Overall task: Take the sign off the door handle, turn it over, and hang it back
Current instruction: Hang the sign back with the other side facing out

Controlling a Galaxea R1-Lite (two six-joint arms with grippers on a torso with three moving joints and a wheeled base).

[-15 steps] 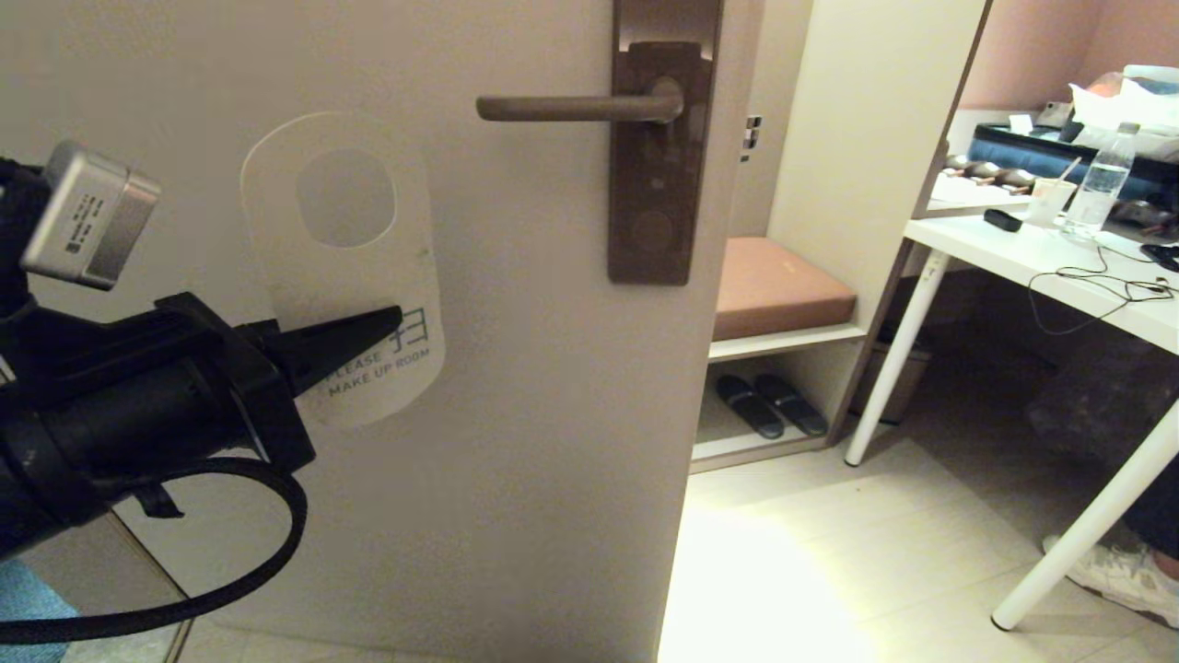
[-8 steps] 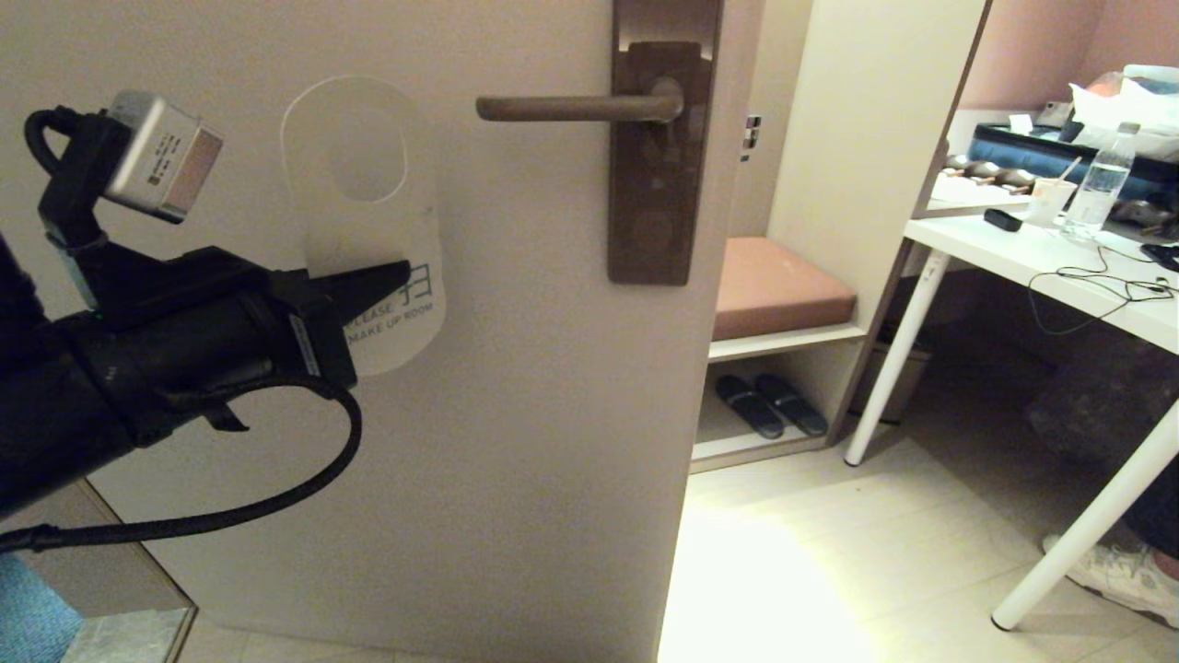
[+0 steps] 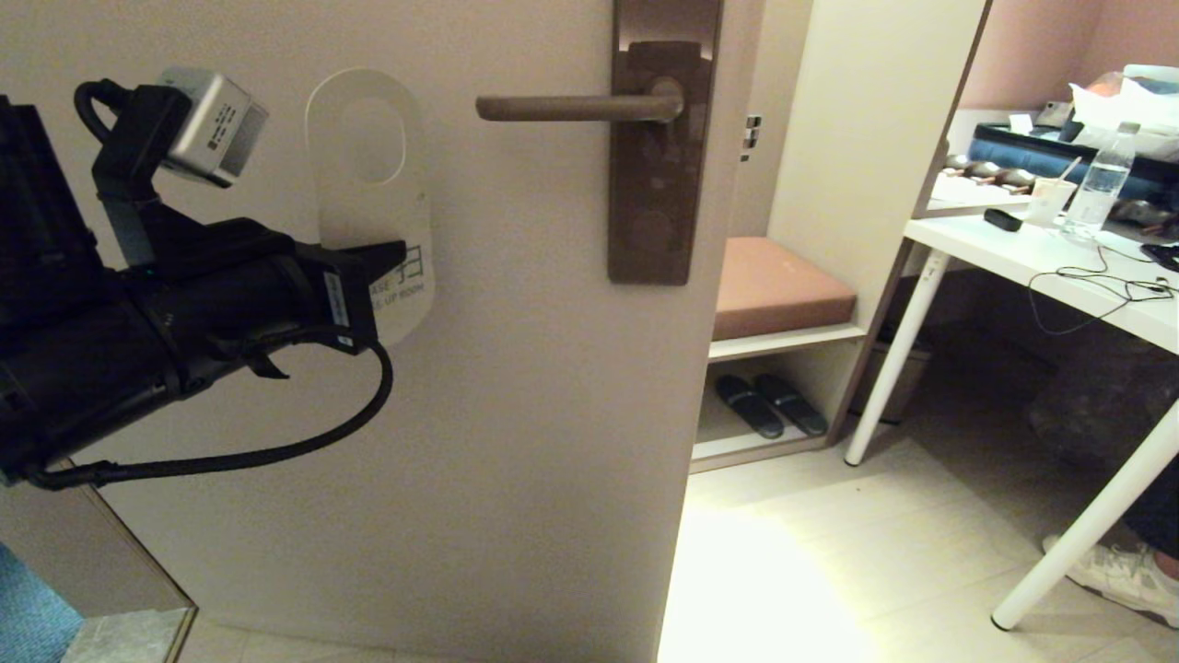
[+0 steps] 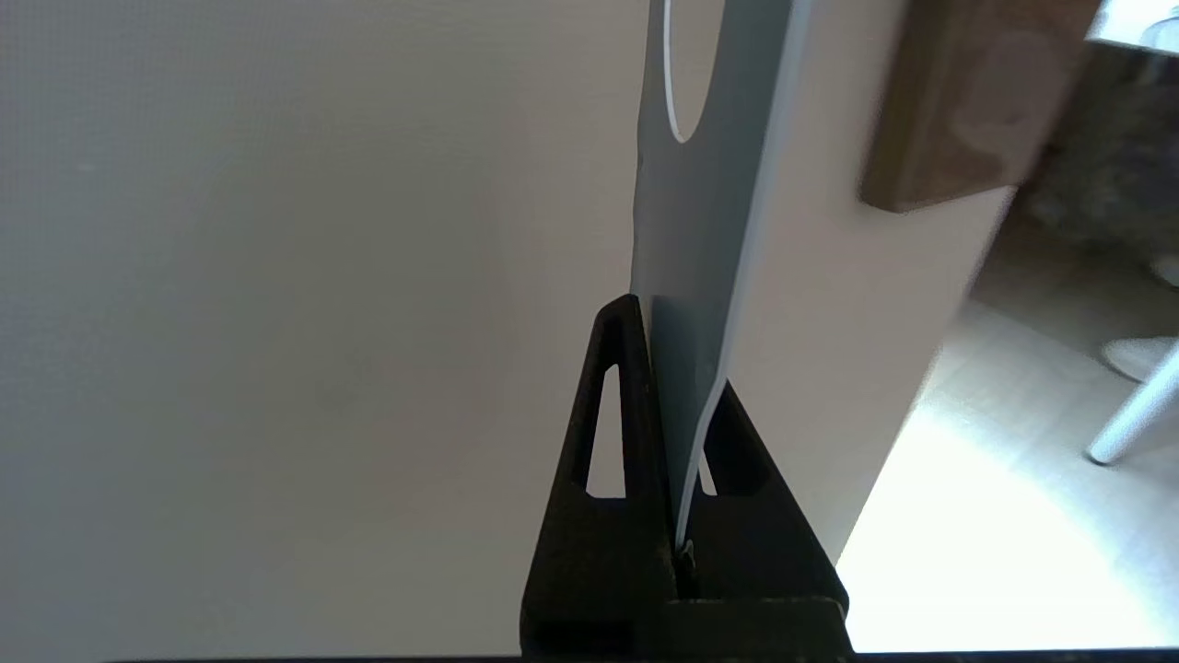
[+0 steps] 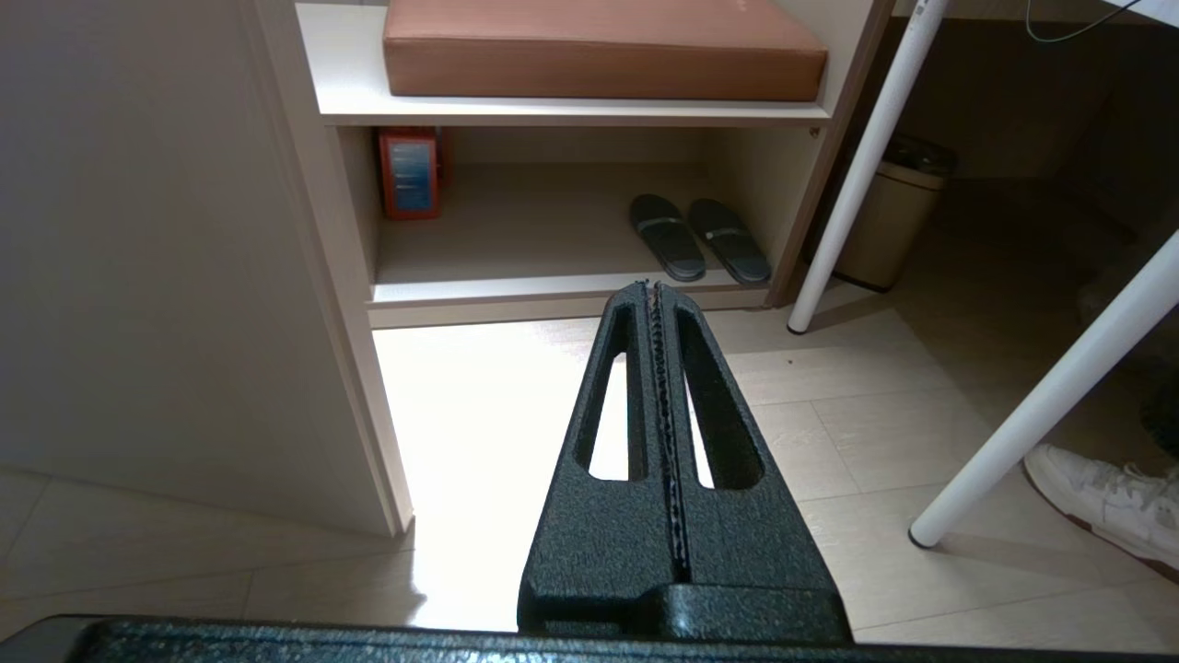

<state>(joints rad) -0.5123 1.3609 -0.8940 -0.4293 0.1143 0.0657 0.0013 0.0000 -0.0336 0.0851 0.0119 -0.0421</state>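
The sign (image 3: 368,198) is off the door handle (image 3: 571,108) and hangs upright against the door, a little left of the lever's free end. Its off-white face with the words "MAKE UP ROOM" is turned toward me, and its round hole sits at about the lever's height. My left gripper (image 3: 394,256) is shut on the sign's lower part. In the left wrist view the sign (image 4: 700,212) runs edge-on out of the left gripper (image 4: 677,341), showing its face grey in shadow. My right gripper (image 5: 656,287) is shut on nothing, low over the floor and out of the head view.
The dark handle plate (image 3: 659,157) stands near the door's edge. Right of the door is a shelf unit with a brown cushion (image 3: 778,290) and slippers (image 3: 769,405). A white table (image 3: 1041,267) with a bottle (image 3: 1101,189) stands further right, with someone's shoe (image 3: 1119,571) beside its leg.
My left arm has risen and moved right with the sign, bringing it closer to the lever's free end. The sign has swung more upright and narrower in view.
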